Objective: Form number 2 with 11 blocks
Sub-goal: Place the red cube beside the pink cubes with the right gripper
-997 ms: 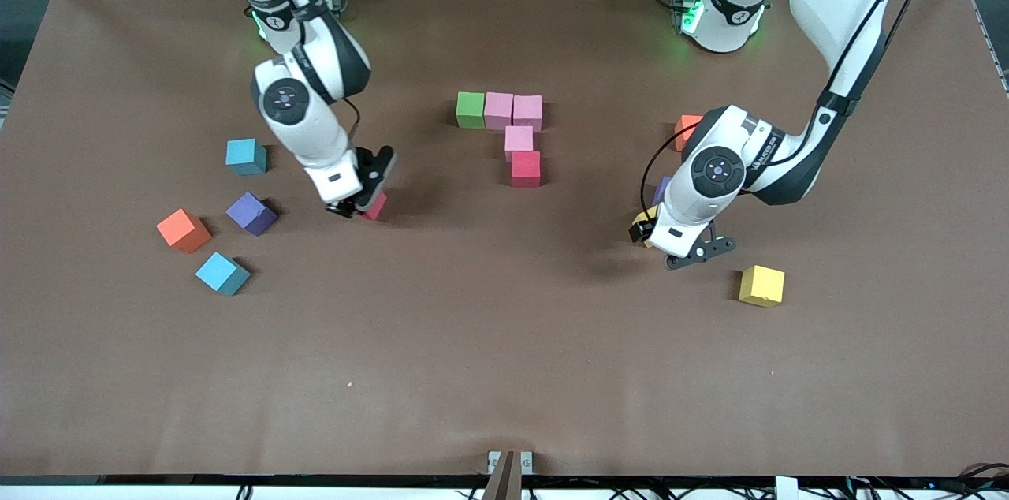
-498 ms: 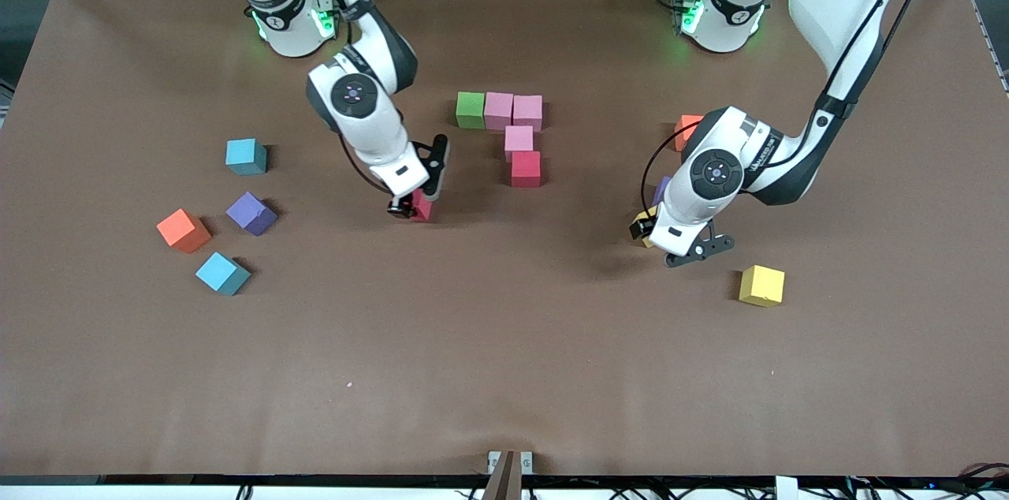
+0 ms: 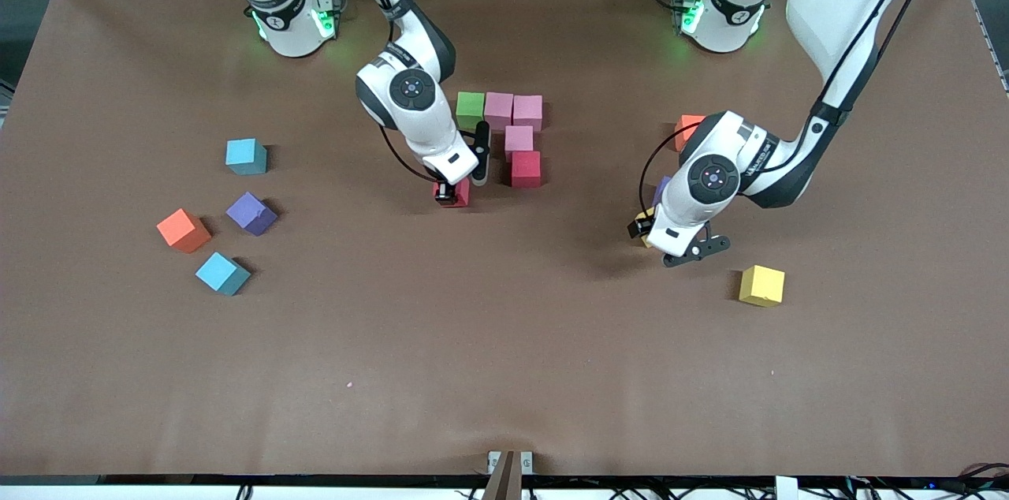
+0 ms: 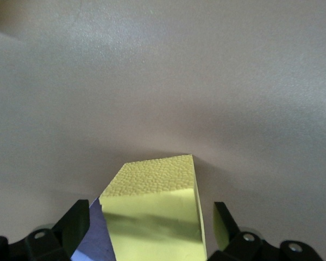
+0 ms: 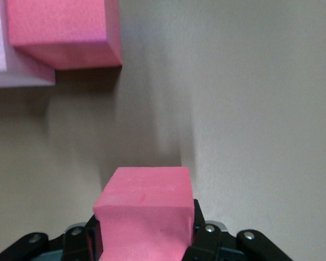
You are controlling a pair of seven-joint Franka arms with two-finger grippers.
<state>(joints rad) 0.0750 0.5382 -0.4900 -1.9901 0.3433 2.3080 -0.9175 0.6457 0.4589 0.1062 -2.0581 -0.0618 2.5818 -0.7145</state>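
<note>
The partial number 2 is a row of green point(image 3: 470, 109), pink point(image 3: 498, 110) and pink point(image 3: 527, 111) blocks, with a pink block point(image 3: 519, 141) and a red block point(image 3: 526, 168) below the last. My right gripper point(image 3: 452, 195) is shut on a red block point(image 3: 461, 192) point(image 5: 144, 209), just above the table beside the figure's red block point(image 5: 62, 32), toward the right arm's end. My left gripper point(image 3: 642, 230) point(image 4: 150, 231) is open, its fingers point(image 4: 76, 223) straddling a yellow block point(image 4: 157, 212) point(image 3: 645, 214) without touching. A purple block point(image 4: 95, 239) point(image 3: 660, 189) touches that yellow one.
Loose blocks toward the right arm's end: light blue point(image 3: 246, 156), purple point(image 3: 251, 213), orange point(image 3: 183, 230), light blue point(image 3: 222, 273). Toward the left arm's end: an orange block point(image 3: 687, 127) partly hidden by the arm, and a yellow block point(image 3: 761, 285) nearer the front camera.
My right arm has carried the red block across the table from near the loose blocks toward the figure. The left arm has barely moved.
</note>
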